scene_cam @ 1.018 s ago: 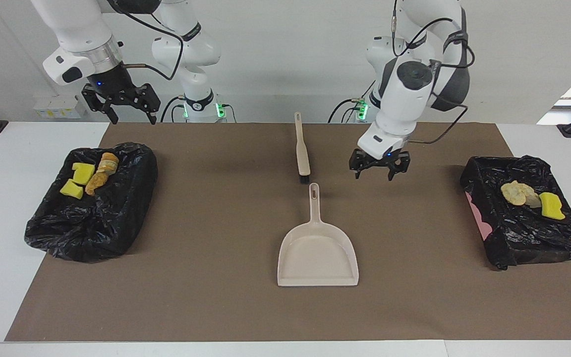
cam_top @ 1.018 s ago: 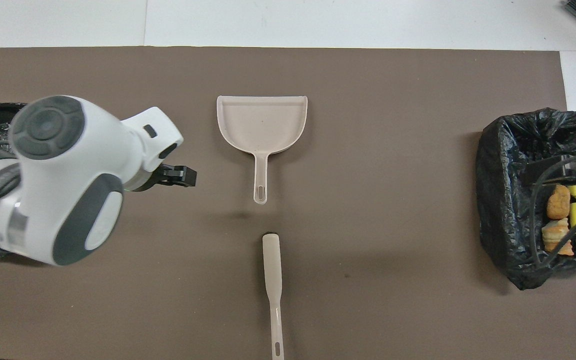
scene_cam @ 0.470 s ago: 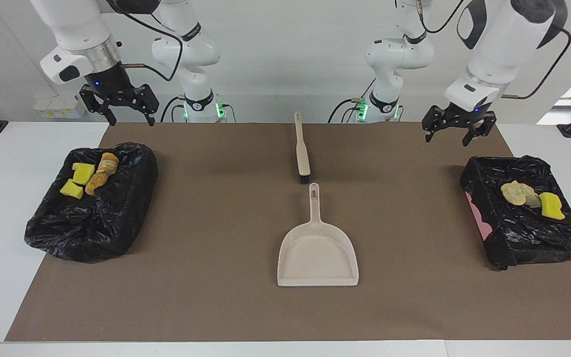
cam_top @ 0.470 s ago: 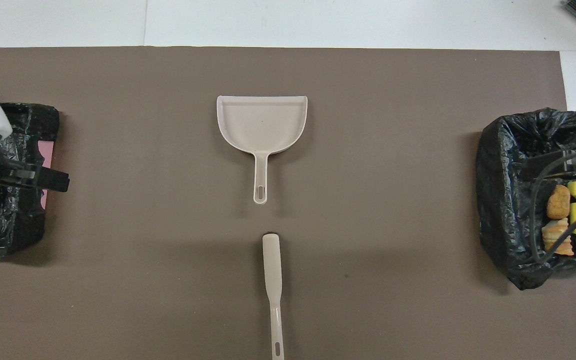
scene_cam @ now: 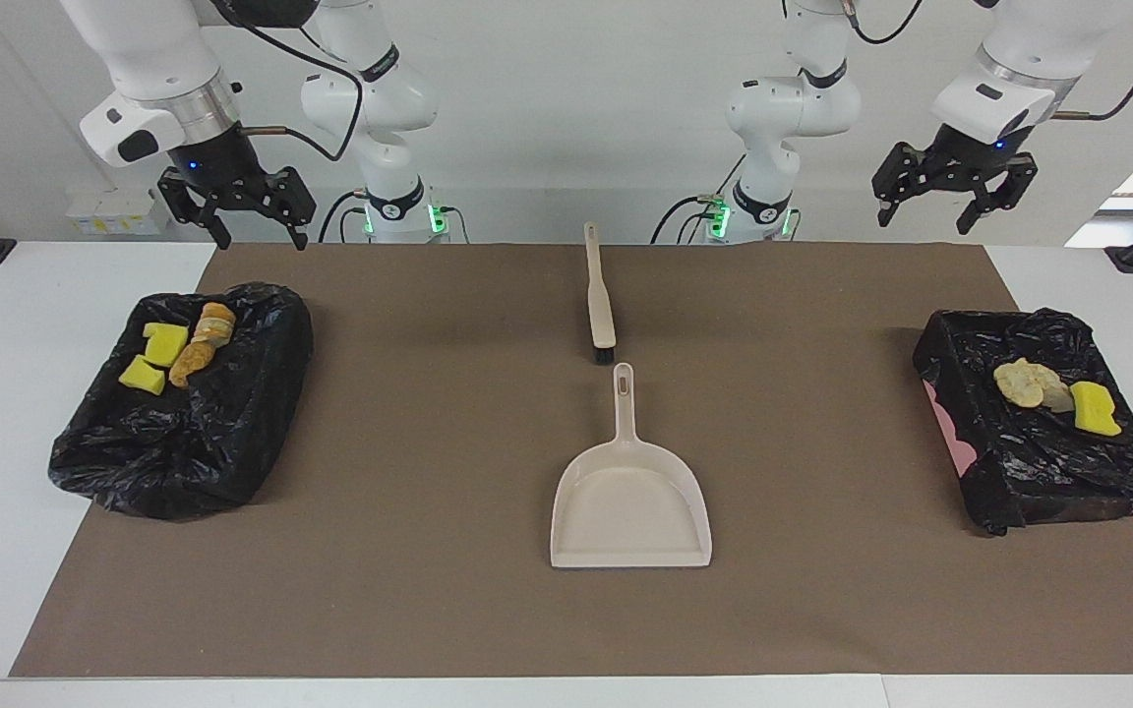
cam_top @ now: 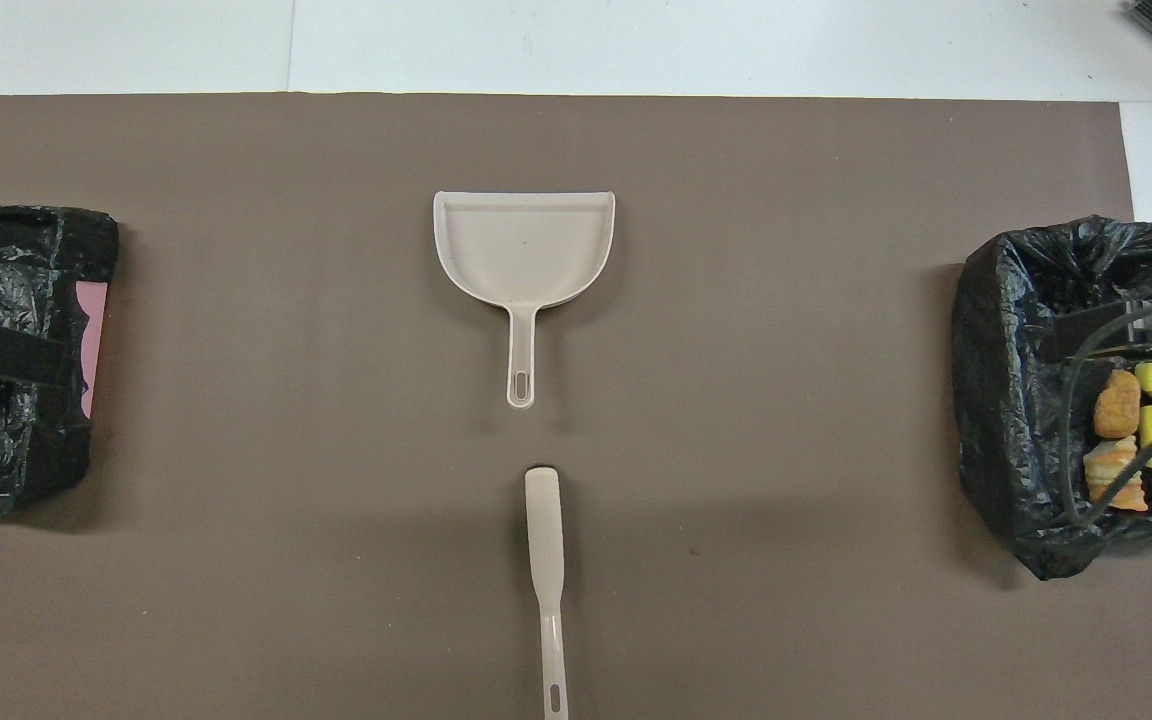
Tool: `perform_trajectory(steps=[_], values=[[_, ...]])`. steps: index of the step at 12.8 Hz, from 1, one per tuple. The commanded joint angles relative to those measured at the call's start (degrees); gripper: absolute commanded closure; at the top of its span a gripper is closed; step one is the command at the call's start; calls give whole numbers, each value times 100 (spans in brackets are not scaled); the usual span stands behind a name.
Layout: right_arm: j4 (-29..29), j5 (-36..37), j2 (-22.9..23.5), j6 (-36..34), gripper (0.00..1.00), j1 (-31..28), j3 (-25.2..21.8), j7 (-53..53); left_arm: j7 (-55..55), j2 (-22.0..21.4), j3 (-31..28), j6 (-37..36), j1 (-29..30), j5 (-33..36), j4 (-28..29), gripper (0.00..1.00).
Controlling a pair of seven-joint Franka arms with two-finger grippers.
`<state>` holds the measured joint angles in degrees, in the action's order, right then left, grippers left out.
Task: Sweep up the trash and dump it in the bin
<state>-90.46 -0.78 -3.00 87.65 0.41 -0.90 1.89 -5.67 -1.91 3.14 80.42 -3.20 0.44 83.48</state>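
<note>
Trash lies in two black-bagged bins. The bin [scene_cam: 163,462] at the right arm's end holds two yellow sponge pieces [scene_cam: 163,344] and brown lumps [scene_cam: 201,346]. The bin [scene_cam: 1039,462] at the left arm's end holds a pale beige lump [scene_cam: 1019,383] and a yellow sponge [scene_cam: 1096,408]. No trash shows on the brown mat. My right gripper [scene_cam: 267,234] hangs open and empty high up by its bin. My left gripper [scene_cam: 923,222] hangs open and empty, high by the bin at its own end.
A beige dustpan [scene_cam: 630,506] lies mid-mat, its handle pointing toward the robots. A beige brush [scene_cam: 598,295] lies just nearer the robots, bristle end toward the pan's handle. In the overhead view, the dustpan [cam_top: 524,245], brush [cam_top: 546,560] and both bins [cam_top: 1006,400] [cam_top: 26,460] show.
My left arm swung from over the mat beside the dustpan's handle out to its own end of the table and rose. My right gripper barely moved. Nothing on the table moved.
</note>
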Motion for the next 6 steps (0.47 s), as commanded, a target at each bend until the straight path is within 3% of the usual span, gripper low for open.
perform_trajectory(steps=[1, 6], values=[[-51, -36, -25, 41, 0, 3, -16, 48, -66, -62, -15, -149, 56, 0, -27, 0], [-51, -36, -25, 41, 0, 3, -16, 48, 354, -231, -50, -44, 126, -26, 274, 0]])
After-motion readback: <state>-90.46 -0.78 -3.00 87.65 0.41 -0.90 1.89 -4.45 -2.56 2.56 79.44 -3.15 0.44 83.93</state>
